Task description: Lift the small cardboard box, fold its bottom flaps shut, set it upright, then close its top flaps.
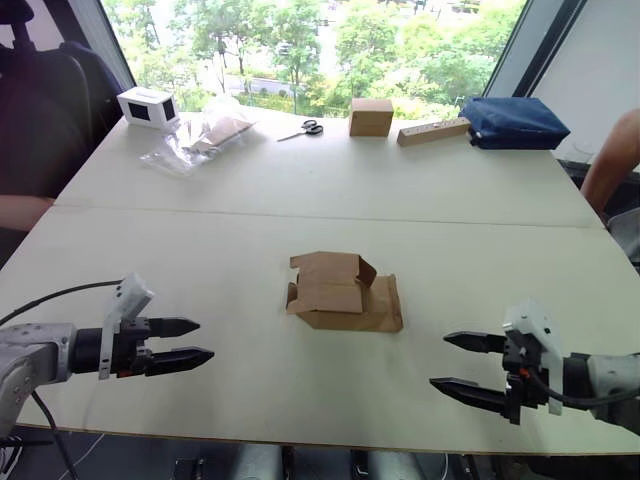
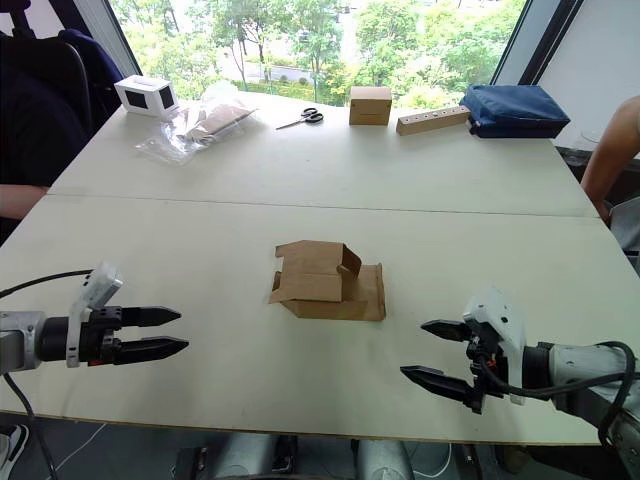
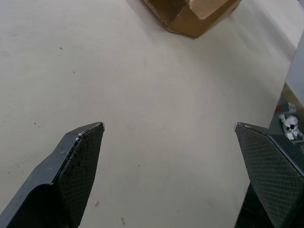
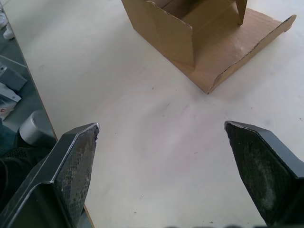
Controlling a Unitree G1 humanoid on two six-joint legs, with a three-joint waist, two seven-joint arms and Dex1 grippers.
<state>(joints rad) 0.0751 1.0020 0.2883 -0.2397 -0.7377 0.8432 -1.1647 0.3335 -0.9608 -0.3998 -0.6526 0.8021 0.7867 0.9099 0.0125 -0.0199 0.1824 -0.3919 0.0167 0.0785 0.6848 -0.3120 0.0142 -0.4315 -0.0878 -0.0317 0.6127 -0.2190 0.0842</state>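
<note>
Left gripper [image 1: 198,340] lower left of frame, fingers spread, holding nothing, hovering over table [image 1: 200,230]. Right gripper [image 1: 458,362] lower right, fingers likewise parted and empty. Small cardboard box [image 1: 345,292] centre of frame on table, between both grippers, well apart from each, flaps [image 1: 332,270] loose and open, wide tongue [image 4: 240,45] flat on tabletop. Upper edge of frame: white box with dark face [image 1: 148,107], plastic bags [image 1: 200,138], scissors [image 1: 303,129], cube-like brown box [image 1: 370,117], wooden block [image 1: 433,131], navy pouch [image 1: 514,122].
</note>
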